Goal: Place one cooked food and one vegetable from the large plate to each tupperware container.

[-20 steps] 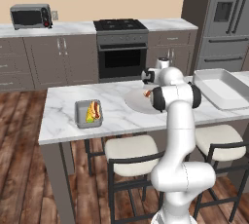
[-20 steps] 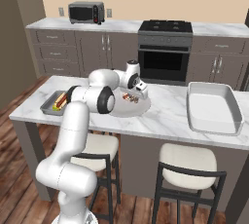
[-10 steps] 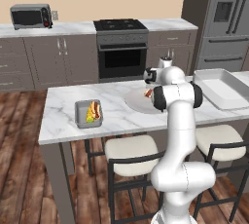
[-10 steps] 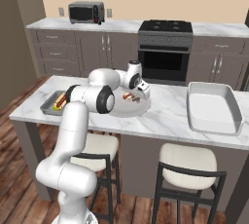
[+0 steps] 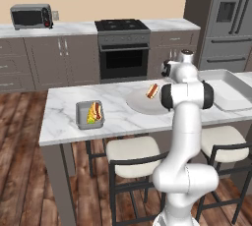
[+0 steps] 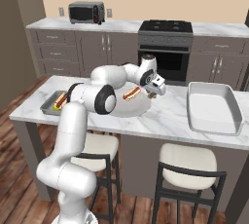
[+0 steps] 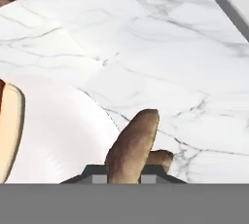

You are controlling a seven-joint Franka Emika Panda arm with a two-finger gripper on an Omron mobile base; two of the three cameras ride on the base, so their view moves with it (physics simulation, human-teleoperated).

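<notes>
A white marble counter [image 5: 64,114] spans the kitchen's middle, with two cushioned stools [image 6: 187,162] tucked under its near edge. On the counter at 3 o'clock lies a large pale baking tray [image 6: 213,107]. Behind, a black oven [image 5: 124,48] sits among grey cabinets [image 5: 47,63]; a toaster oven [image 5: 30,15] stands at 10 o'clock, a steel refrigerator [image 5: 229,21] at 2 o'clock. The floor [image 5: 19,171] is dark wood.

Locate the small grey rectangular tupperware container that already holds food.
The small grey rectangular tupperware container sits on the marble island, left of the wide pale round plate in the left base view, near the island's left end.
</notes>
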